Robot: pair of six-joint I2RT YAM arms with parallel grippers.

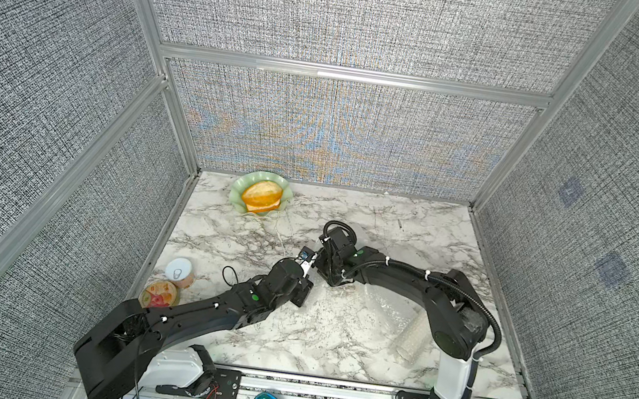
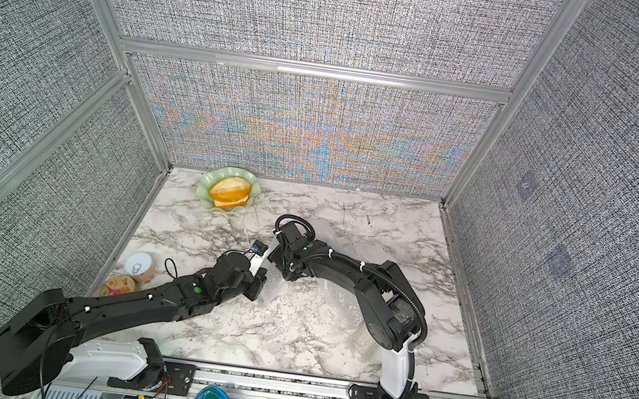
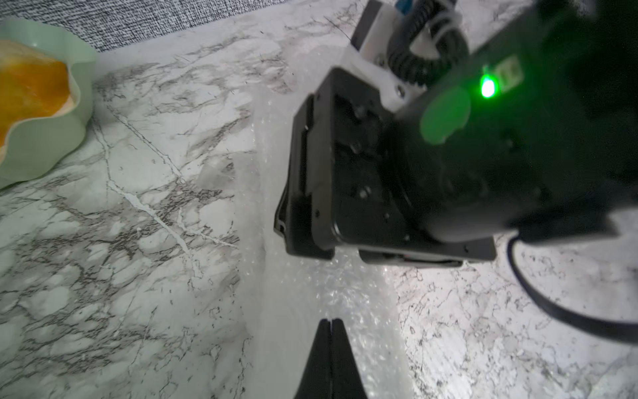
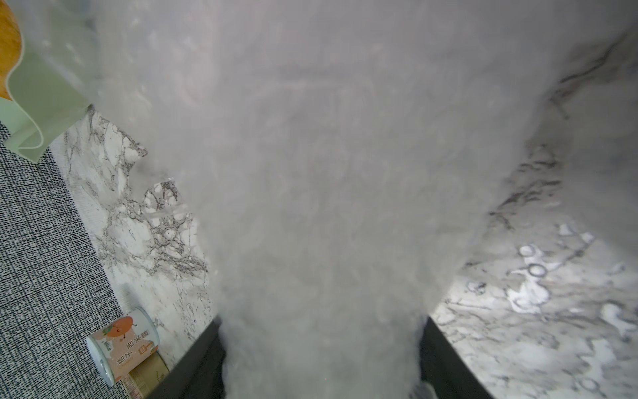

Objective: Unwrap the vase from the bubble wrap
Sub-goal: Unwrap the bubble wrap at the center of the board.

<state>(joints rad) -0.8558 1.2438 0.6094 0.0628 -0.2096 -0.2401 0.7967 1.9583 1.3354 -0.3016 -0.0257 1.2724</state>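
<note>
A: Where is the bubble wrap (image 4: pixel 321 207)?

B: On the marble table (image 1: pixel 333 336), mid-right, bunched between the right gripper's (image 4: pixel 321 359) fingers (image 4: pixel 445 362), which clamp it; a loose roll (image 1: pixel 412 338) lies beside the right arm.

A: Left gripper (image 3: pixel 330 331)?

B: Jaws fully together over the wrap; whether a film is pinched, I cannot tell.

A: Surroundings?

B: Green dish (image 1: pixel 262 193) at the back, two cans (image 1: pixel 168 283) far left.

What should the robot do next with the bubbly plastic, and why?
Probably the left gripper should pull gently away from the right gripper. Its jaws are shut over a sheet of the bubble wrap, seemingly pinching it, while the right one holds a fat wrapped bundle between its jaws. Pulling apart should peel a layer off.
</note>
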